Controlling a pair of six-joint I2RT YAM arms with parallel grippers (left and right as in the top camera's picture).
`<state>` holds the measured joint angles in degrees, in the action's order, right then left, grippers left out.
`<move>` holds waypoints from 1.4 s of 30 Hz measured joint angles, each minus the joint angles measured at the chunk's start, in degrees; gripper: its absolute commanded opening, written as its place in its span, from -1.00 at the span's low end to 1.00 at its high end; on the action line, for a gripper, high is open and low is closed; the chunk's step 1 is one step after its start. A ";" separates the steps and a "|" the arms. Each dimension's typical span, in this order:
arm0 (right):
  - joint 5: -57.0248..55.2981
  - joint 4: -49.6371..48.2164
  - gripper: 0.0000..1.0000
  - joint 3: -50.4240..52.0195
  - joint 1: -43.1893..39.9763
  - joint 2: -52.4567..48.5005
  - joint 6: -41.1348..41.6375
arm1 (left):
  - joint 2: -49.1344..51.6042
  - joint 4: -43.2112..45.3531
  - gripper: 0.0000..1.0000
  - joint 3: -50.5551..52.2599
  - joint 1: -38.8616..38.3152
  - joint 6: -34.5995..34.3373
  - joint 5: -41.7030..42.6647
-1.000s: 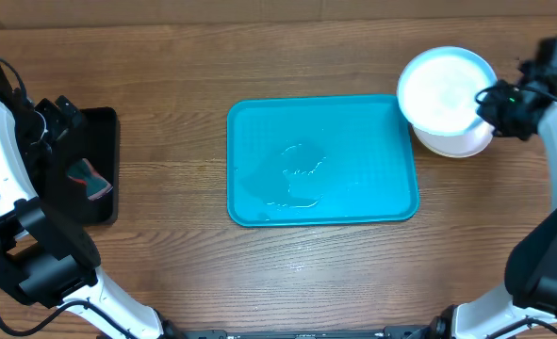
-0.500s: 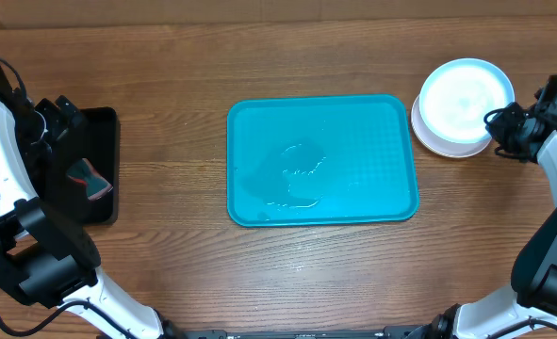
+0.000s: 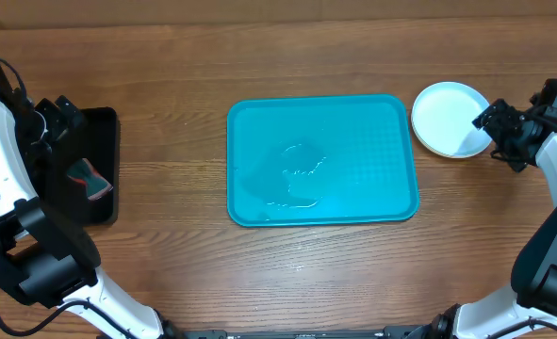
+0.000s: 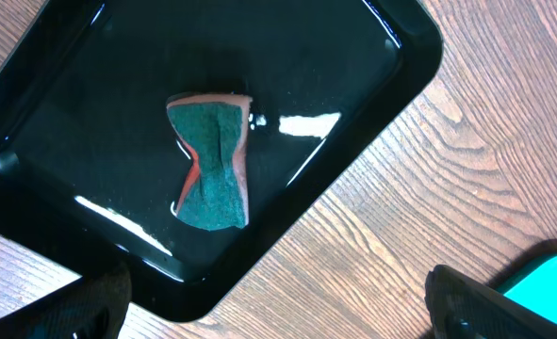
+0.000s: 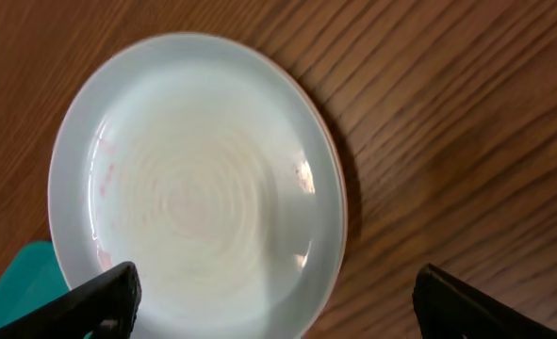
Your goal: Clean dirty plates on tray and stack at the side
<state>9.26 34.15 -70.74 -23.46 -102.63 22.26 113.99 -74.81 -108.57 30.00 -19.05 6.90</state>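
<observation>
Stack of small round pale plates (image 3: 445, 115) at 3 o'clock of the teal rectangular plastic tray (image 3: 372, 122); right hand (image 3: 500, 130) and left hand (image 4: 278, 306) both released.

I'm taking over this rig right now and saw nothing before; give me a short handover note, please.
Left gripper: open, empty, over the sponge in the black tray.
Right gripper: open, empty, at the plates.
Plates: stacked on the table right of the tray; count unclear.
Done: tray holds no plates, only a wet patch.
To do: check faint pink marks on the top plate; perhaps retract arms.
</observation>
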 measured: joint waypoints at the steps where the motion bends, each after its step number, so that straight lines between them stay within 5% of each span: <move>1: 0.72 1.25 0.93 0.00 -0.02 1.03 0.00 | 0.00 0.00 1.00 0.00 0.00 0.00 0.00; 13: 6.08 25.24 1.00 -0.59 2.23 28.55 0.02 | 0.00 0.02 1.00 0.00 -0.02 0.00 0.00; 22: 10.32 40.89 1.00 -0.72 3.37 32.72 0.22 | 0.00 0.00 1.00 0.00 0.00 0.00 0.00; 42: 10.14 38.80 1.00 0.42 3.76 33.20 0.22 | 0.00 0.00 1.00 0.00 0.00 0.00 0.00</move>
<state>19.40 72.95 -70.32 -19.70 -69.43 22.48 113.99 -74.81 -108.57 30.00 -19.05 6.90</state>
